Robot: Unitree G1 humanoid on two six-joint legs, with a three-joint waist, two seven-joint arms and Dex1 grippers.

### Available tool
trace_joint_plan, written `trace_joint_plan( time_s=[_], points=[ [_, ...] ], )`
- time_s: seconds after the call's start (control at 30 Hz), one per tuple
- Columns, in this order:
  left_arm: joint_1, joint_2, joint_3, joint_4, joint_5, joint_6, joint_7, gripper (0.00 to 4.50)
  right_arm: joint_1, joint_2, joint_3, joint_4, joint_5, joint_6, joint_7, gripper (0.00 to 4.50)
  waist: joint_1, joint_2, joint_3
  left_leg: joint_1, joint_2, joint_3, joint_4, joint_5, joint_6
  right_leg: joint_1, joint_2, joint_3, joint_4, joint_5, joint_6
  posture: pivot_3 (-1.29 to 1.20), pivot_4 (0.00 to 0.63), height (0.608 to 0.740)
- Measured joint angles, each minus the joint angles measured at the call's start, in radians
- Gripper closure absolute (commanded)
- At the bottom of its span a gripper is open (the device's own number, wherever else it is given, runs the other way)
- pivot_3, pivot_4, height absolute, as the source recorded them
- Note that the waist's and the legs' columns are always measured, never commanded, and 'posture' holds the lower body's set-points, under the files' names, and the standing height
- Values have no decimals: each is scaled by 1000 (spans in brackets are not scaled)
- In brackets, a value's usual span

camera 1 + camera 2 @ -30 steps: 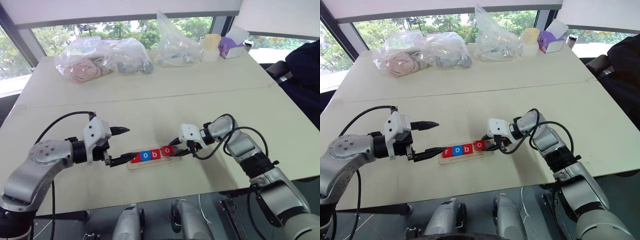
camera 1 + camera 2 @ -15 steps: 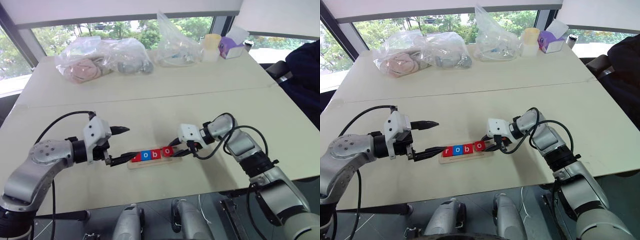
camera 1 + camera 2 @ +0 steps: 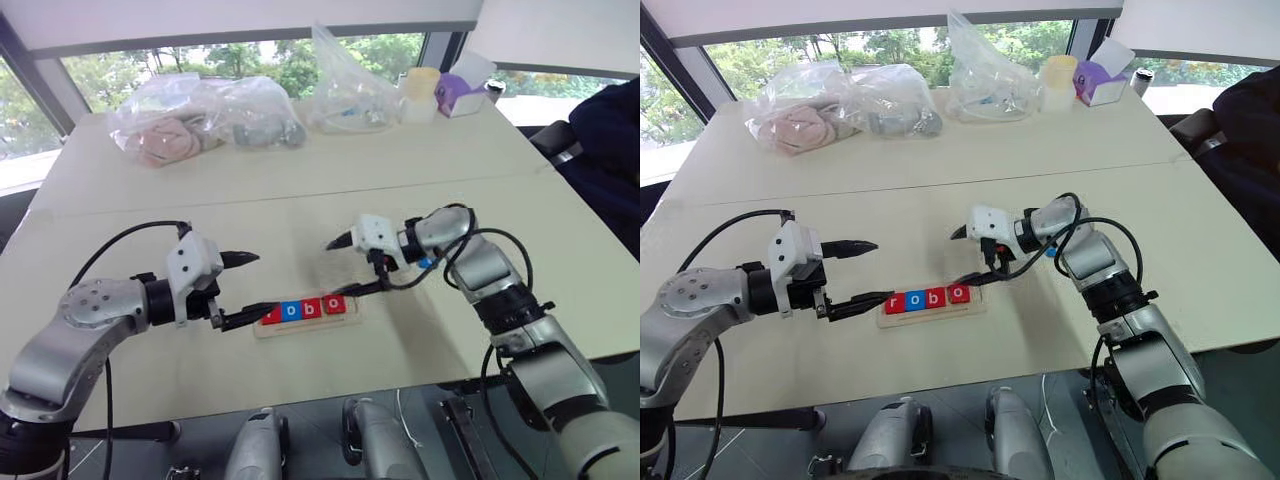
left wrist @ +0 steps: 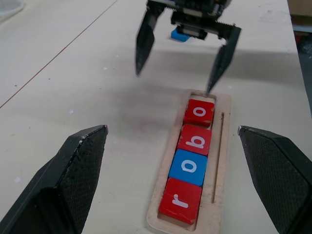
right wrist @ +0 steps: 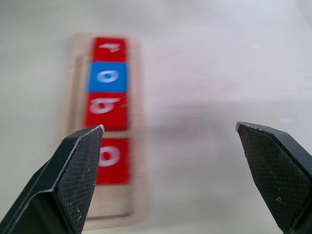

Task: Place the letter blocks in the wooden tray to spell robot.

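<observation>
While my right hand (image 3: 965,255) hangs wide and empty above the wooden tray (image 4: 220,165) near the table's front edge, I judge the letter blocks (image 4: 191,166) light, stiff and slick, best pinched across opposite side faces.

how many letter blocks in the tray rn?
4, in a row in the wooden tray: red r, blue o, red b, red o. End slot by the right gripper is empty.

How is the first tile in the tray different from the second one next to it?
The first tile is red and bears a white "r"; the second tile is blue and bears a white "o". The first tile sits at the end of the wooden tray, with a neighbour on one side only; the second tile has a red tile on each side. Both are small flat squares lying face up in the same row.
</observation>
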Motion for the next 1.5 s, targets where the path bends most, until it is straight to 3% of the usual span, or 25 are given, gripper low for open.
trace_joint_plan(
  time_s=[0.3,1.5],
  points=[
    [-13,-1,-4,2,0,-1,0,0,85,-53,6,38,-47,-64,-23,35,-6,0,0,0,0,1,0,0,0,0,0,1,-1,0,0,0,150,740],
    [-25,-14,-16,19,0,-1,-6,0,111,-1,22,-1,-88,-102,-108,35,-3,0,0,1,0,1,0,0,0,0,0,1,0,-1,1,0,150,740]
  ],
)
